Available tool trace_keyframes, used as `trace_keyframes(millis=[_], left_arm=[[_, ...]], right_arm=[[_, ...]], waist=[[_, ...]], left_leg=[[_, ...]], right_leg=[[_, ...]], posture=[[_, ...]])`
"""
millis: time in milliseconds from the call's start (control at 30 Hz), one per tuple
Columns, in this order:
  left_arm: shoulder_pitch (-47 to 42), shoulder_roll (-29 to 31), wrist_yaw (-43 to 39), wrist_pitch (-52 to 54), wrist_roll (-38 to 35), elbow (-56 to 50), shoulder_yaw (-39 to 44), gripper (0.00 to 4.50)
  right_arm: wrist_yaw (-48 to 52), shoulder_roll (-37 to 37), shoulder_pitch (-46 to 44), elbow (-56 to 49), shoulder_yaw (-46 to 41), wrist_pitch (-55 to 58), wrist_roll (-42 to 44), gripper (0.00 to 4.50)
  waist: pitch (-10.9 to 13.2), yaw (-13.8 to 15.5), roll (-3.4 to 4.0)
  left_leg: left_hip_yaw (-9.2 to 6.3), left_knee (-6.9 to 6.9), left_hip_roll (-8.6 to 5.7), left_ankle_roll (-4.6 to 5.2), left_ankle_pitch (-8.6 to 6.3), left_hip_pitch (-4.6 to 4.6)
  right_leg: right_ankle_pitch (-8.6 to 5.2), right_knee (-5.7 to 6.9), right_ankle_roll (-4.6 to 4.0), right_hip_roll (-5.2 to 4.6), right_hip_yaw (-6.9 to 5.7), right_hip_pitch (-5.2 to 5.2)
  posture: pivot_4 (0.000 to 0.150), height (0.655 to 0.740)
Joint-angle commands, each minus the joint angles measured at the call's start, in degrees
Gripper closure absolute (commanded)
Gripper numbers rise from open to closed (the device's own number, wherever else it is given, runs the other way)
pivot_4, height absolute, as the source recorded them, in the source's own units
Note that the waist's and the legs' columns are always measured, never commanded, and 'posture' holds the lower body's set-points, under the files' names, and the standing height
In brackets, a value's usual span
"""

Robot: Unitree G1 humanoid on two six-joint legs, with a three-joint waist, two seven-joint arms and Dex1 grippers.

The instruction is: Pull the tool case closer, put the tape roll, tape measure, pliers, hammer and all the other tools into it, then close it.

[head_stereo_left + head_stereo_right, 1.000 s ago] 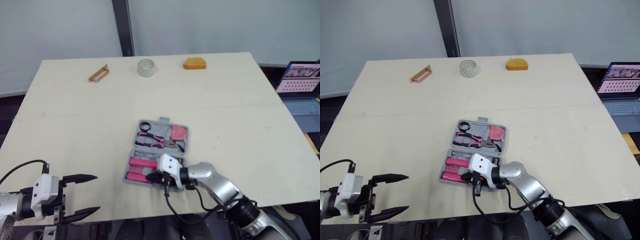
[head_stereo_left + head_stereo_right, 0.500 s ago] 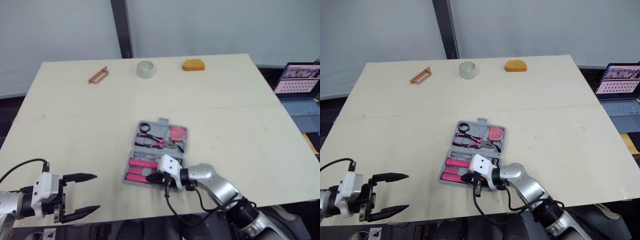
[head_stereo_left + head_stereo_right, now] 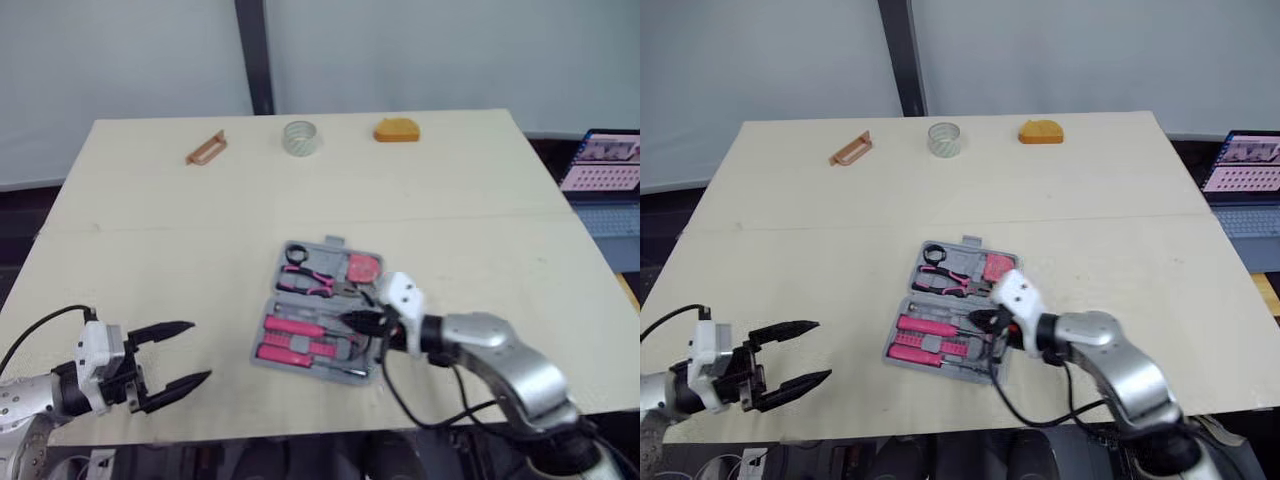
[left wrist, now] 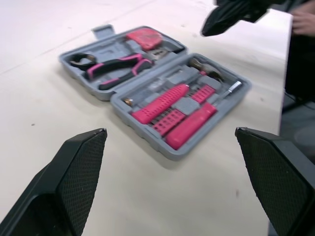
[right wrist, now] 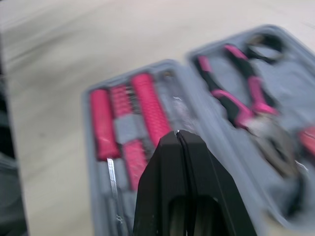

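Right wrist view: right gripper [image 5: 178, 133] pinched closed, empty, over tool case [image 4: 114, 45]; left gripper [image 3: 200, 350] spread, empty. Could unseat pliers [image 5: 231, 93] by dipping lower.

1x tool case [image 3: 327, 250], 1x tape roll [image 3: 298, 137], 1x tape measure [image 3: 397, 130], 1x laptop [image 3: 605, 160].
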Motion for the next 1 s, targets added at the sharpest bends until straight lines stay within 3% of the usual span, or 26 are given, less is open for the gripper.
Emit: trace_keyframes(millis=[33, 167, 500, 733, 867, 967, 1000], left_arm=[[-0.1, -0.6, 1.8, -0.3, -0.8, -0.4, 2.0, 0.00], [-0.2, -1.5, 3.0, -0.7, -0.6, 0.5, 2.4, 0.00], [0.6, -3.1, 4.1, -2.0, 0.3, 0.5, 1.6, 0.00], [1.3, -3.2, 4.6, -1.5, 0.5, -0.6, 0.9, 0.00], [1.5, -3.1, 5.2, -1.3, 0.7, -0.7, 0.8, 0.00], [1.6, -3.0, 5.4, -1.3, 0.8, -0.7, 0.8, 0.00], [1.6, -3.0, 5.4, -1.5, 0.9, -0.7, 0.9, 0.00]], right_arm=[[-3.0, -1.0, 4.7, -4.9, -8.5, 3.0, 3.3, 4.48], [-5.0, -1.5, 10.8, -6.5, -15.2, 4.6, 5.2, 4.48], [-6.5, -2.5, 20.5, -7.9, -20.0, 0.3, 5.4, 4.48], [-7.1, -2.7, 22.3, -7.6, -20.9, -0.5, 5.8, 4.48], [-7.0, -3.2, 22.7, -6.2, -21.1, -0.6, 6.1, 4.48], [-6.4, -3.1, 22.9, -5.5, -21.9, -0.3, 7.5, 3.70], [-6.3, -3.3, 23.0, -5.4, -21.9, -0.6, 7.4, 3.21]], waist=[[0.0, 0.1, 0.00], [0.0, 0.2, 0.00], [0.0, 0.0, 0.01], [0.1, -0.1, 0.23], [0.1, 0.3, 0.24], [0.1, 0.5, 0.24], [0.1, 0.5, 0.25]], left_leg=[[0.06, 0.00, 0.00, 0.02, -0.01, 0.01], [0.18, 0.00, 0.00, 0.08, -0.04, 0.02], [0.32, -0.02, -0.02, 0.11, -0.06, 0.05], [-2.09, -0.05, -0.66, 0.18, 0.17, -0.05], [-1.80, 0.00, -0.46, 0.14, 0.17, 0.07], [-1.68, -0.01, -0.42, 0.14, 0.15, 0.12], [-1.64, -0.01, -0.40, 0.13, 0.14, 0.14]], right_leg=[[0.00, -0.02, 0.00, -0.01, 0.02, 0.00], [0.00, -0.08, -0.01, -0.01, 0.09, 0.01], [0.01, -0.12, -0.03, -0.02, 0.20, 0.03], [0.00, -1.15, -0.02, -0.43, -2.08, 1.95], [0.00, -1.23, -0.02, -0.33, -1.87, 1.90], [0.00, -1.25, -0.02, -0.30, -1.77, 1.89], [0.01, -1.24, -0.03, -0.28, -1.74, 1.88]], posture=[[0.150, 0.7400], [0.150, 0.7400], [0.150, 0.7400], [0.150, 0.7400], [0.150, 0.7400], [0.150, 0.7400], [0.150, 0.7400]])
